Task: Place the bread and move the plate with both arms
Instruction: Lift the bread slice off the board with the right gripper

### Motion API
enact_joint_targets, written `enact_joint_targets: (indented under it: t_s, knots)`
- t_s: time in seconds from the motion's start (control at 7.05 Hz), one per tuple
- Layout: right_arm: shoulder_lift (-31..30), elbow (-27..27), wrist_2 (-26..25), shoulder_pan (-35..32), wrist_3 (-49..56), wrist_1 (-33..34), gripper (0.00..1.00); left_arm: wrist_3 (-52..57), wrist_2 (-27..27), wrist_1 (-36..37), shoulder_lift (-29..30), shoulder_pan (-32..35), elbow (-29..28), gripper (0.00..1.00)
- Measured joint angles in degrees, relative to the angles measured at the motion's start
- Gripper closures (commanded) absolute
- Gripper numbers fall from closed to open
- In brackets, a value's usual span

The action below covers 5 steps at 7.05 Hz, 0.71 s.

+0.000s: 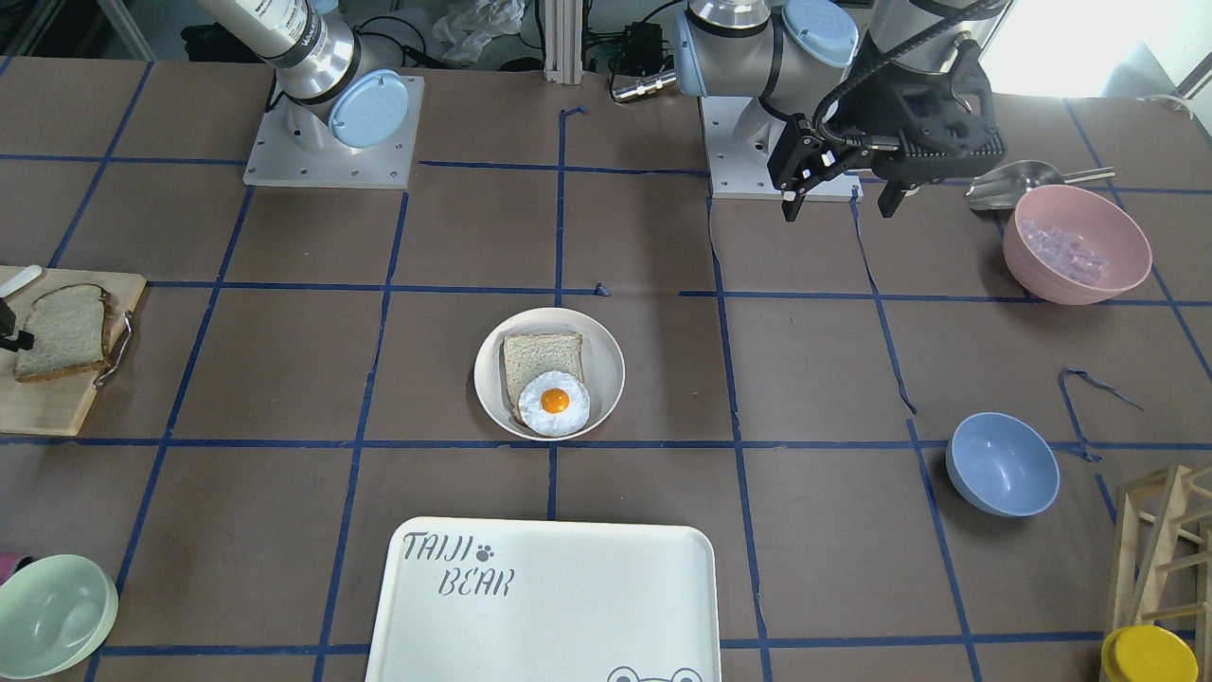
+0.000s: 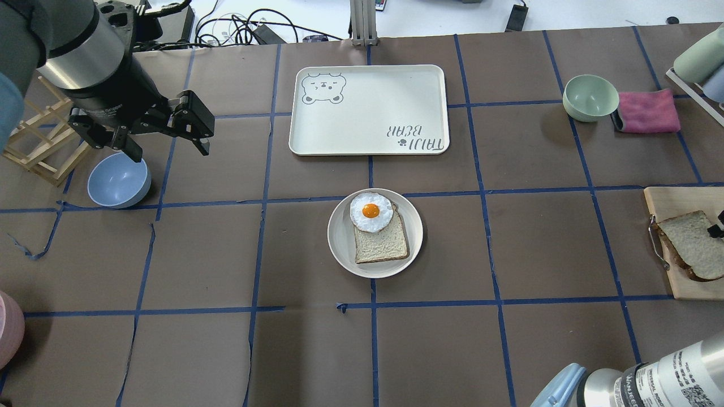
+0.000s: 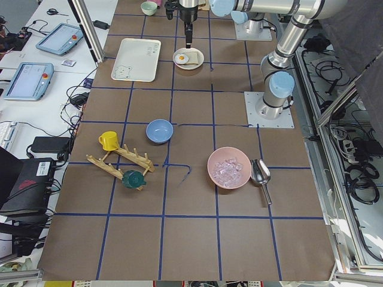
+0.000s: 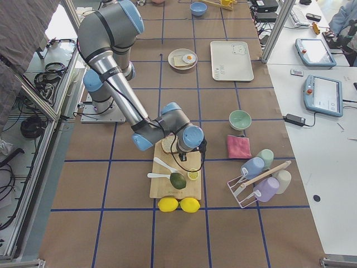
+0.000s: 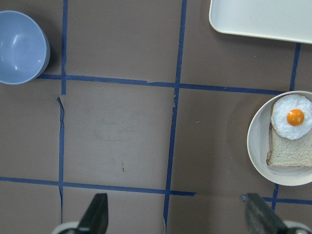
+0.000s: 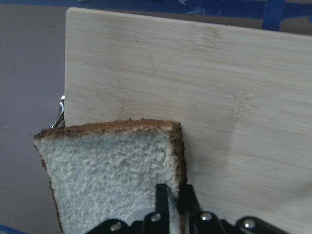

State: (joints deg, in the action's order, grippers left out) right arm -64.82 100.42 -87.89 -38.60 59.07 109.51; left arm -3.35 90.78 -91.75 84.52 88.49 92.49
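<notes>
The bread (image 1: 62,332), a greyish-brown slice with a dark crust, lies on a wooden cutting board (image 1: 47,407) at the table's end on my right side. It also shows in the overhead view (image 2: 693,243). My right gripper (image 6: 173,197) is shut on the bread (image 6: 112,170) at its crust edge. The plate (image 1: 606,369) sits mid-table and holds a paler slice with a fried egg (image 1: 554,403) on it. The plate also shows in the overhead view (image 2: 339,237). My left gripper (image 1: 838,204) is open and empty, held high above the table, far from the plate (image 5: 256,146).
The "TAIJI BEAR" tray (image 2: 367,107) lies beyond the plate. A blue bowl (image 2: 119,181) sits off to the left of my left gripper (image 2: 167,150). A pink bowl of ice (image 1: 1077,244), a metal scoop (image 1: 1018,182) and a wooden rack (image 1: 1160,549) stand on the left side. A green bowl (image 2: 590,97) is at far right.
</notes>
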Motion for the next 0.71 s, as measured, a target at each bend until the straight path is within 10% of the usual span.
enact_joint_targets:
  t_s: [0.71]
  knots:
    - [-1.8, -0.3, -0.1, -0.2, -0.8, -0.3, 1.0, -0.5, 0.3, -3.6, -0.4, -0.1, 0.1, 0.0]
